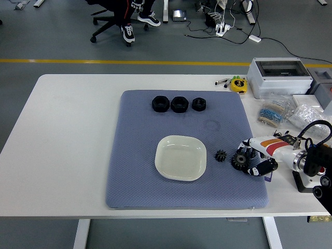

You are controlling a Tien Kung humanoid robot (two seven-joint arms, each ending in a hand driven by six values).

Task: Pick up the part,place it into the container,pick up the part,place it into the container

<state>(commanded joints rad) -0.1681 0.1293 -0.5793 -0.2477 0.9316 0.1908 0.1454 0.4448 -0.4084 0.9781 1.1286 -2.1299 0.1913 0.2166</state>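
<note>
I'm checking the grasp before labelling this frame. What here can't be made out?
- Head view: whether the right hand truly grips the larger gear; its fingers cover the gear's right side.
- Small gear: too small to tell its teeth.
- Right arm: cut off by the right edge.
- Left hand: out of view.
</note>
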